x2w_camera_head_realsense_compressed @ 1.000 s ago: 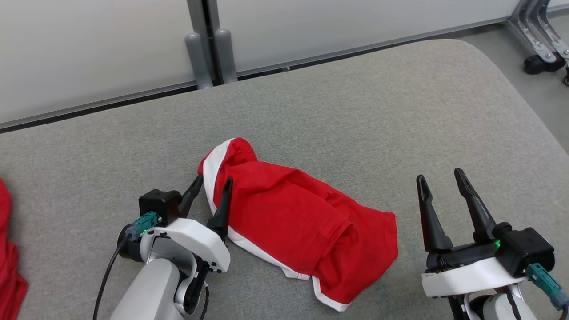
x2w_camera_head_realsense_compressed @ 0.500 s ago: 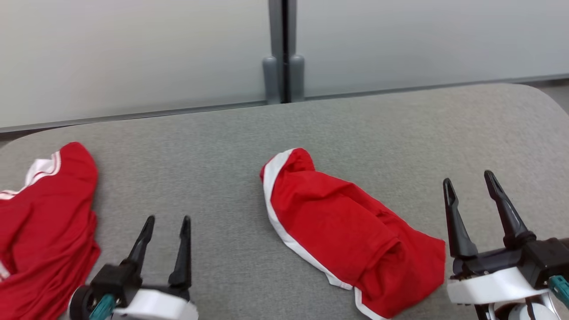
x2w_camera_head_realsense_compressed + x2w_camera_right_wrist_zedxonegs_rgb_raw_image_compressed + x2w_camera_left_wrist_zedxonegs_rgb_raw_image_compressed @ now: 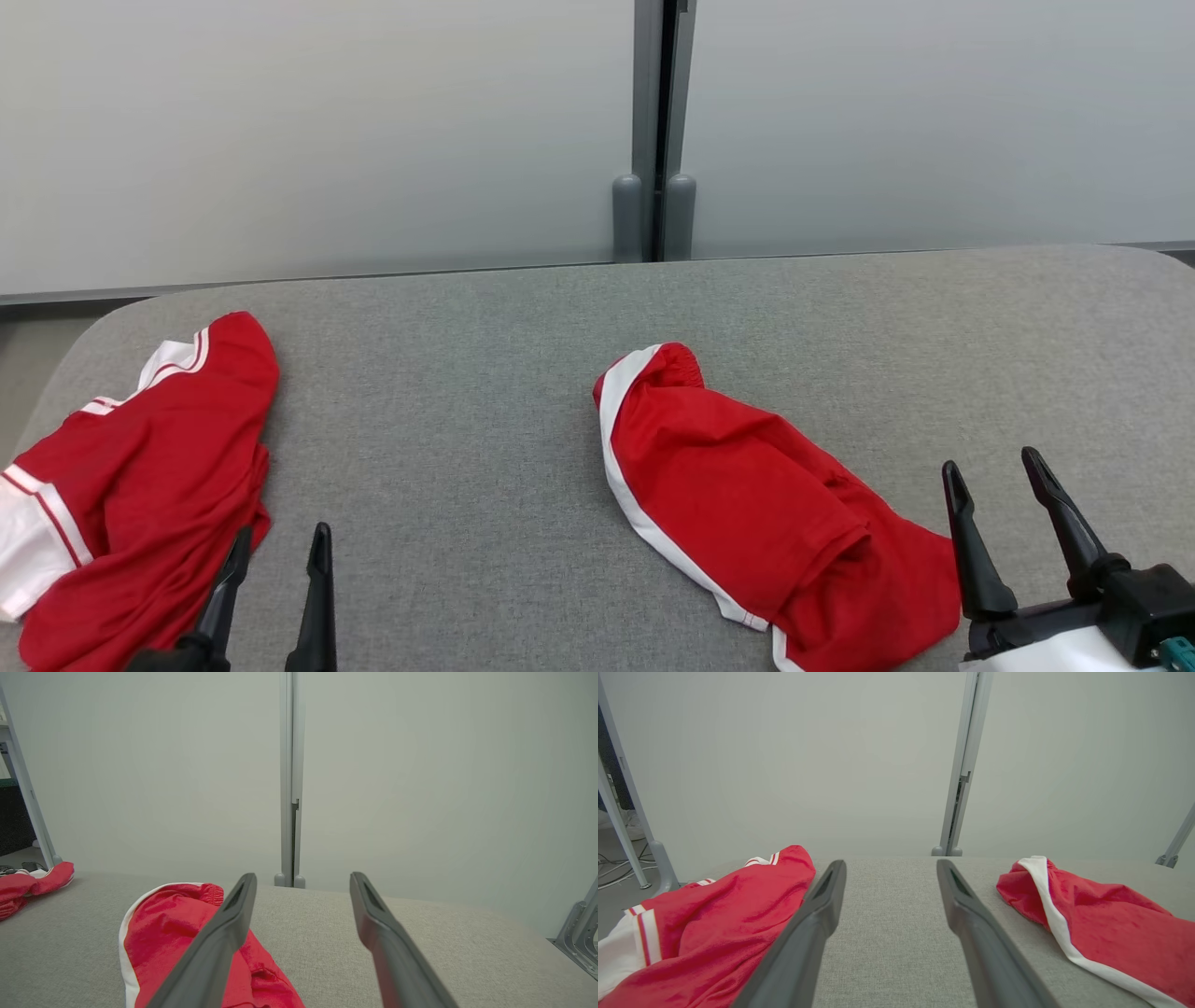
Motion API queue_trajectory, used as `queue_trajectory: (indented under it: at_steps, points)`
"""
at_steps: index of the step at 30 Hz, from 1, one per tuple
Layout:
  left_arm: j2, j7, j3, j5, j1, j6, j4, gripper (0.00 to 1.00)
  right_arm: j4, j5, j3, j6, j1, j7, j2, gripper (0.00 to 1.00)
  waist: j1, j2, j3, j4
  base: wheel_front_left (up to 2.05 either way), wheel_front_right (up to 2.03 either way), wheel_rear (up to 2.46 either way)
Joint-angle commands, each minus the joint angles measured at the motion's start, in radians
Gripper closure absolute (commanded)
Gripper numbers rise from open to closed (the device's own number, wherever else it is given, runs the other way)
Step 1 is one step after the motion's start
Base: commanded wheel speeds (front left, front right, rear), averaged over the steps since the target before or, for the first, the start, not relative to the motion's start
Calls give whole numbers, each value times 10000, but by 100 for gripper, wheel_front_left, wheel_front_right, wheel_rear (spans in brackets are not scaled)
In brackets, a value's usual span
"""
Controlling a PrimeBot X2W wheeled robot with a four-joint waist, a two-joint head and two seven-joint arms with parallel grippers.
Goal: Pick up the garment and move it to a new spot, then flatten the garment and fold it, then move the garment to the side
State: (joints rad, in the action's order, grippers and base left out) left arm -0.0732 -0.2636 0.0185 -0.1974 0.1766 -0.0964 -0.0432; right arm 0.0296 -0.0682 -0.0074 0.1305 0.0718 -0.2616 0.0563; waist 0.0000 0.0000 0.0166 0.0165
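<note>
1. We see our left gripper [image 3: 283,534] spread wide and empty over the grey table [image 3: 467,392].
2. A crumpled second red garment [image 3: 140,467] lies just to its left, at the table's left end.
3. Our right gripper [image 3: 990,459] is spread and empty too.
4. The folded red garment [image 3: 747,485] lies just left of it, right of the table's middle.

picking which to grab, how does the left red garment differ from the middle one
The left garment lies spread and rumpled at the table's left edge; the middle garment is folded into a compact bundle. The left garment shows white bands with red stripes; the middle garment has one white strip along its side. Both are red, unheld.
</note>
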Motion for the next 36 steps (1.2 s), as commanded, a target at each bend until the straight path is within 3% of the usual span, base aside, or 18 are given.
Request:
queue_trajectory:
  at_steps: [1, 23, 28, 32, 36]
  points:
    - [15, -14, 112, 63, 111, -50, 33, 0, 30, -67, -41, 5, 75, -53, 13, 0, 0, 0, 29, 71, 0, 0, 0]
    - [212, -17, 365, 270, -1, -354, -179, 0, 167, -184, 87, 5, -131, -51, -39, 0, 0, 0, 56, 509, 0, 0, 0]
    - [217, -13, -571, 191, -703, -358, -641, 0, 146, -127, 339, 3, -317, -53, -39, 0, 0, 0, -94, 837, 0, 0, 0]
    - [28, 409, -1872, 118, -2343, -340, -2328, 0, 66, -121, 629, 5, -555, -51, -35, 0, 0, 0, -344, 1327, 0, 0, 0]
    - [18, 1118, -2279, -117, -3444, -339, -3352, 0, 53, -167, 817, 5, -665, -51, -35, 0, 0, 0, -531, 1659, 0, 0, 0]
